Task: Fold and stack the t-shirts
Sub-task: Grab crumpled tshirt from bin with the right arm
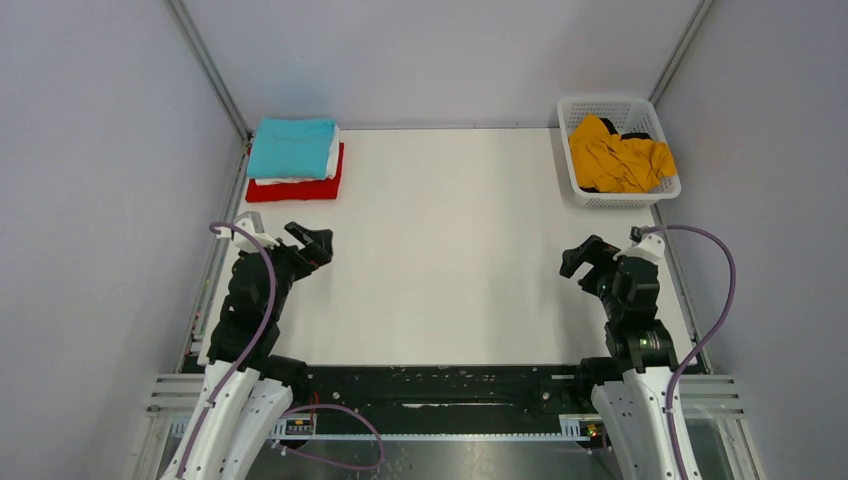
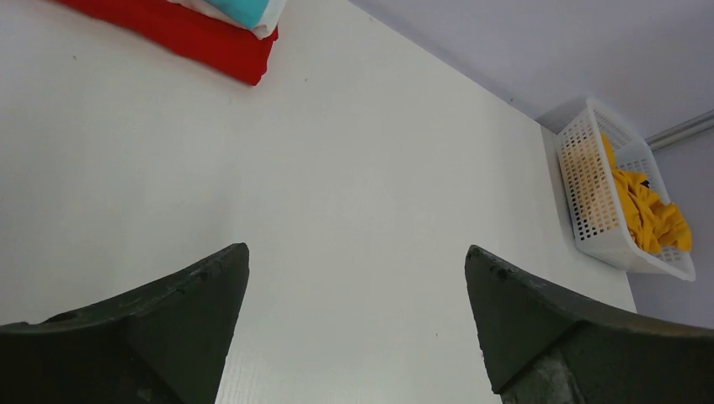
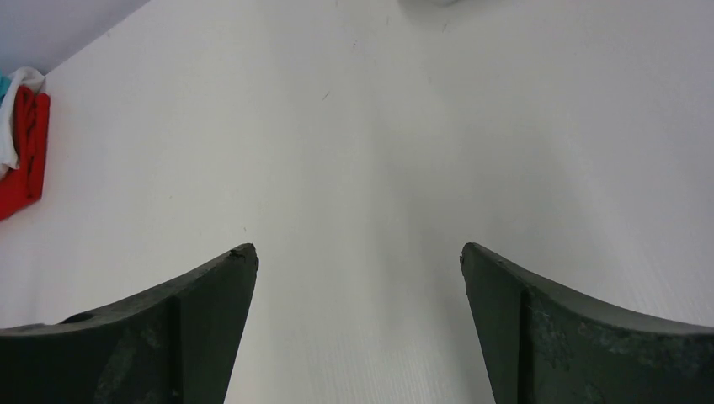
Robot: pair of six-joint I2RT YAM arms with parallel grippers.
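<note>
A folded stack sits at the table's far left: a teal t-shirt [image 1: 291, 146] on top, a white one [image 1: 334, 155] under it, a red one [image 1: 297, 189] at the bottom. The red shirt also shows in the left wrist view [image 2: 185, 32] and the right wrist view [image 3: 21, 156]. A crumpled orange-yellow t-shirt [image 1: 618, 155] lies in the basket at the far right, with a bit of black cloth [image 1: 608, 125] beside it. My left gripper [image 1: 312, 243] is open and empty over the near left of the table. My right gripper [image 1: 583, 262] is open and empty at the near right.
The white mesh basket [image 1: 577, 106] stands at the far right corner and shows in the left wrist view [image 2: 589, 202]. Grey walls and metal rails close in the white table [image 1: 440, 230] on three sides. The arm bases stand at the near edge.
</note>
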